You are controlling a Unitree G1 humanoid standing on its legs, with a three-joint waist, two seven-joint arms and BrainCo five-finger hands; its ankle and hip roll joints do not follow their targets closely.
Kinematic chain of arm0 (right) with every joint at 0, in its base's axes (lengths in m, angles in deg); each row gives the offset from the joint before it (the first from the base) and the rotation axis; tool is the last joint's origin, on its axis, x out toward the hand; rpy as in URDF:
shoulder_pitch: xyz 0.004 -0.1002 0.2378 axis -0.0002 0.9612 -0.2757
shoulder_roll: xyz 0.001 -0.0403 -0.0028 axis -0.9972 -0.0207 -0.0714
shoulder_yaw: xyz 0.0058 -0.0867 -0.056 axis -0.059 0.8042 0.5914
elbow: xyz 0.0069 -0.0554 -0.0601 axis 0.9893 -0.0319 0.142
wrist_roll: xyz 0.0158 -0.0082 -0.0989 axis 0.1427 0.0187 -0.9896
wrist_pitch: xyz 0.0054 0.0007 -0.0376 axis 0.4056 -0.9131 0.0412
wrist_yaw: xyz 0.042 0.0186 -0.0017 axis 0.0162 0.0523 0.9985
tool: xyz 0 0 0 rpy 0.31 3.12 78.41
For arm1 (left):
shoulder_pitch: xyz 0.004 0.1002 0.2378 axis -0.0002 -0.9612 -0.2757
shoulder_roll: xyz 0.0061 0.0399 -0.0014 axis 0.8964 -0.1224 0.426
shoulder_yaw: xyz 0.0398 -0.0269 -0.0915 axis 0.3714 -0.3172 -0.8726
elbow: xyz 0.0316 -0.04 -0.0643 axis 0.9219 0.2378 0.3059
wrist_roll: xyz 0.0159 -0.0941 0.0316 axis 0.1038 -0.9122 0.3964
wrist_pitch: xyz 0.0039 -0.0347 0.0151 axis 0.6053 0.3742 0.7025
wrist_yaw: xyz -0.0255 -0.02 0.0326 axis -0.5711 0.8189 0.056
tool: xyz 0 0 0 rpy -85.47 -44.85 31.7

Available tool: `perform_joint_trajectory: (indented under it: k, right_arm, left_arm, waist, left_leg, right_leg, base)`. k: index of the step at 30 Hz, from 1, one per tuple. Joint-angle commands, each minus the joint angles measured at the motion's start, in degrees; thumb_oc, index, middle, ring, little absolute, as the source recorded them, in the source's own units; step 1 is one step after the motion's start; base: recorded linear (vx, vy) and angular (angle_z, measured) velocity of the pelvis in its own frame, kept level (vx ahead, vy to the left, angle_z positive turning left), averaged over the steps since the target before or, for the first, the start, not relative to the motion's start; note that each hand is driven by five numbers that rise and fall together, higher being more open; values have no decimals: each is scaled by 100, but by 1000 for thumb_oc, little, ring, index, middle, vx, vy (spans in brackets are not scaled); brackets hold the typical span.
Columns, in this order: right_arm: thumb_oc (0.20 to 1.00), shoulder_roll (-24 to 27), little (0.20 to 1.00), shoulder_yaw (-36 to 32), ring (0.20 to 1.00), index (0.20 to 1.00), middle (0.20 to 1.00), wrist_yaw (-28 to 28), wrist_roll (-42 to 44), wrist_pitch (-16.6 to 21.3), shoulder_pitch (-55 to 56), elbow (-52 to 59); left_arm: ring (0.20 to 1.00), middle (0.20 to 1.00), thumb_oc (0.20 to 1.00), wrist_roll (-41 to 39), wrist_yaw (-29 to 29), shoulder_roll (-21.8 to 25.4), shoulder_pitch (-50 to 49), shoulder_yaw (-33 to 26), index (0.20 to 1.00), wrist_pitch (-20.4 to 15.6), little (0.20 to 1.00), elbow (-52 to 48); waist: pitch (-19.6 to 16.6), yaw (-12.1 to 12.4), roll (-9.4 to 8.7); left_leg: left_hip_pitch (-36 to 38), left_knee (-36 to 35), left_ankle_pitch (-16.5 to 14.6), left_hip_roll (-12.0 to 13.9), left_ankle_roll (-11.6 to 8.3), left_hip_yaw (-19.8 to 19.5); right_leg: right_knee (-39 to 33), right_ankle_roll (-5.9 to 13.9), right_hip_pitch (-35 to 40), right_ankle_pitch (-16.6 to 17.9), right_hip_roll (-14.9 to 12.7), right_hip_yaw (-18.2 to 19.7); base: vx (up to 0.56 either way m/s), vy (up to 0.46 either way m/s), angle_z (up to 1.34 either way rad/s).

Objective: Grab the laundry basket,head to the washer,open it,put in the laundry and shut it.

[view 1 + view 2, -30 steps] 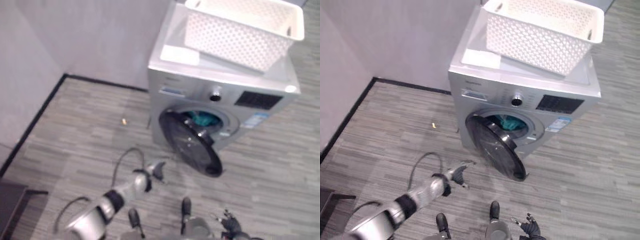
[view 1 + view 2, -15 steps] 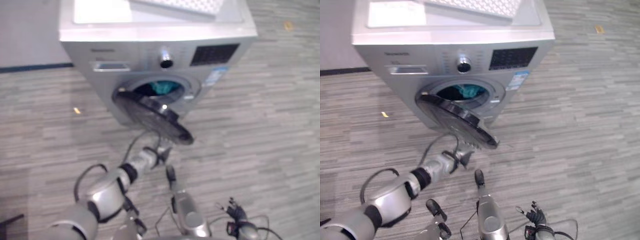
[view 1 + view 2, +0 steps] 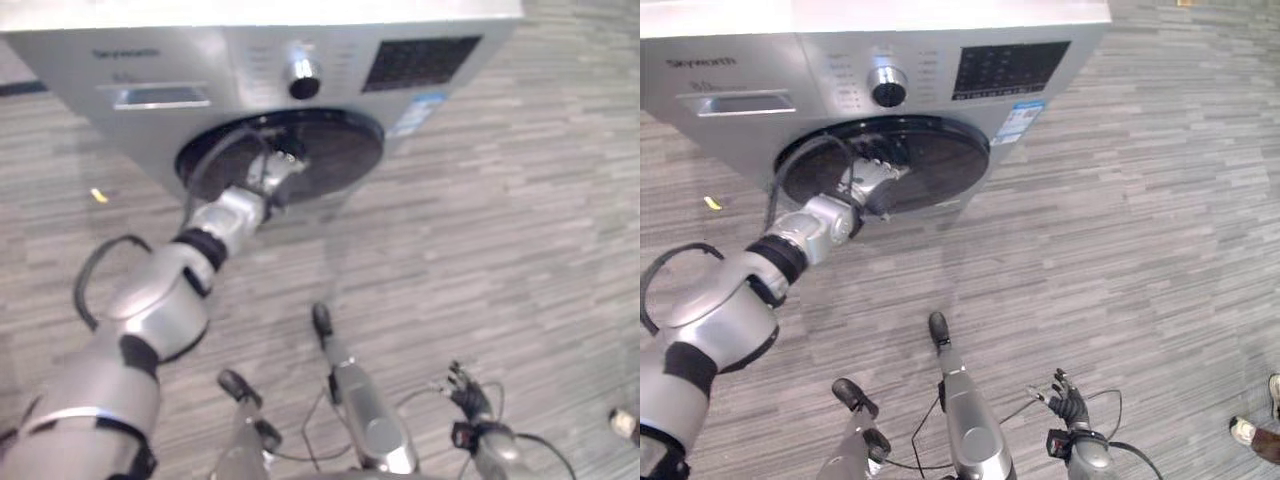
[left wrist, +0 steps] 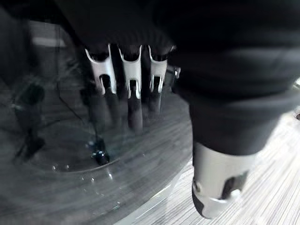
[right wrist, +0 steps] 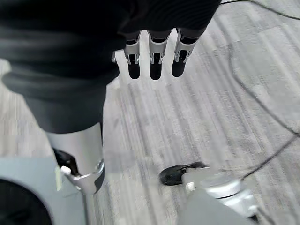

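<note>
Change since earlier frames: door, which hung well open below the drum mouth half a second ago, now lies flat against the washer front; the teal laundry then seen inside the drum is covered by it. Camera has also shifted closer and lower.
Left hand: fingers straight and side by side, dark tips flat on the door's dark glass; nothing gripped, thumb held apart off the door edge.
Left arm pose: stretched forward from the lower left, wrist in line with the forearm, palm turned to the door.
Right hand: low at the robot's side, fingers straight and loose, holding nothing, grey floor past the fingertips.
Control dial: on the panel above the left fingertips, untouched.
Task's thing: laundry judged to be inside the drum, behind the glass the fingertips press.
Progress: loading appears done; closing is in hand and looks nearly complete.
Left to do: likely a final push to latch; whether the latch has caught cannot be told.
Risk: door could spring back if released unlatched.
</note>
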Motion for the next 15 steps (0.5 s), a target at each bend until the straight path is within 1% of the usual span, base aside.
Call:
perform_joint_trajectory:
  k: [1,2,3,4,5,6,7,8,9,10,11,12,13,14,15]
  right_arm:
    - [1000,104,1000,-80,1000,1000,1000,-141,-27,179,272,40]
    - [1000,109,1000,-78,1000,1000,1000,-141,-27,179,279,42]
    - [1000,92,1000,-66,1000,1000,1000,-153,-31,163,299,85]
    - [1000,20,1000,-121,1000,1000,1000,-149,-13,159,412,106]
    - [1000,22,1000,-117,1000,1000,1000,-149,-13,158,415,107]
    - [1000,-41,1000,-204,1000,1000,1000,-145,21,156,461,110]
    - [1000,-81,1000,-273,1000,1000,1000,-142,13,154,481,96]
    - [1000,-113,1000,-364,1000,1000,1000,-141,-1,136,516,54]
    - [1000,-131,1000,-417,1000,1000,1000,-153,-55,102,520,7]
    - [1000,-152,1000,-482,1000,1000,1000,-170,-106,43,506,-16]
    - [1000,-192,1000,-531,1000,1000,1000,-172,-137,4,500,-42]
    - [1000,-191,1000,-528,1000,1000,1000,-172,-138,4,506,-39]
    - [1000,-231,1000,-610,1000,1000,1000,-124,-197,-80,532,-16]
    - [1000,-286,1000,-632,1000,1000,1000,-28,-242,-157,587,1]
    - [1000,-315,1000,-634,1000,1000,1000,36,-253,-190,625,8]
  left_arm:
    - [1000,1000,1000,-384,629,-115,343,-742,1000,-33,1000,-62]
    - [1000,1000,1000,-386,627,-111,332,-747,1000,-29,1000,-73]
    - [1000,1000,1000,-510,651,-140,103,-874,1000,-108,1000,-317]
    - [1000,1000,1000,-1062,606,-155,-647,-1238,1000,-400,1000,-1208]
    - [1000,1000,1000,-1062,603,-150,-653,-1241,1000,-397,1000,-1215]
    - [1000,1000,1000,-1463,459,-84,-1254,-1481,1000,-564,1000,-1858]
    - [1000,1000,1000,-1738,408,-211,-1610,-1606,1000,-605,1000,-2292]
    - [1000,1000,1000,-2074,209,-196,-2145,-1754,1000,-703,1000,-2852]
    - [1000,1000,1000,-2388,174,-380,-2424,-1809,1000,-672,1000,-3127]
    - [1000,1000,1000,-2794,-44,-364,-2857,-1927,1000,-774,1000,-3409]
    - [1000,1000,1000,-3062,-157,-386,-3187,-1985,1000,-833,1000,-3548]
    - [1000,1000,1000,-3065,-162,-379,-3198,-1987,1000,-828,1000,-3559]
    - [1000,1000,1000,-3597,-503,-153,-4042,-2203,1000,-969,1000,-3925]
    - [1000,1000,1000,-4152,-779,23,-4859,-2433,1000,-1001,1000,-4180]
    - [1000,1000,1000,-4444,-944,123,-5258,-2598,1000,-976,1000,-4204]
  waist:
    - [-235,1,-71]
    - [-240,0,-68]
    - [-248,43,-73]
    - [-252,142,-48]
    - [-255,138,-47]
    - [-250,223,-8]
    - [-244,285,28]
    - [-260,365,80]
    - [-265,423,122]
    - [-263,494,126]
    - [-284,554,162]
    - [-286,550,161]
    - [-351,701,224]
    - [-445,861,287]
    - [-492,933,294]
  left_leg:
    - [270,72,-59,421,-318,-435]
    - [273,72,-61,421,-318,-433]
    - [302,72,-77,416,-315,-436]
    - [371,72,-101,397,-302,-448]
    - [371,72,-102,397,-303,-448]
    - [414,72,-115,375,-290,-483]
    - [443,72,-125,353,-279,-497]
    - [486,72,-139,330,-268,-530]
    - [535,72,-158,308,-251,-565]
    - [531,72,-31,276,-201,-538]
    - [568,72,-48,253,-186,-569]
    - [573,72,-50,253,-186,-570]
    - [691,72,-84,216,-164,-649]
    - [834,72,-134,176,-137,-709]
    - [912,72,-147,160,-125,-743]
  right_leg:
    - [-14,639,-32,-115,27,122]
    - [-14,639,-29,-116,27,123]
    - [-14,637,7,-126,23,106]
    - [-13,630,112,-162,4,60]
    - [-13,630,113,-162,4,60]
    - [-12,626,178,-185,-6,28]
    - [-13,622,237,-210,-23,-13]
    - [-14,613,313,-245,-39,-55]
    - [-14,605,388,-280,-52,-93]
    - [-14,534,414,-201,-91,-179]
    - [-14,527,480,-221,-100,-203]
    - [-14,528,485,-223,-100,-205]
    - [-14,521,672,-273,-126,-263]
    - [-14,512,880,-322,-147,-320]
    - [-14,505,986,-343,-152,-344]
  base:
    - [14,-10,10]
    - [10,-11,9]
    - [8,-5,8]
    - [7,-6,4]
    - [19,7,-3]
    - [30,19,-8]
    - [51,36,-11]
    - [59,50,0]
    - [-23,29,9]
    - [-27,36,27]
    - [-46,16,38]
    - [47,70,57]
    - [66,91,47]
    - [83,106,17]
    - [74,79,-2]
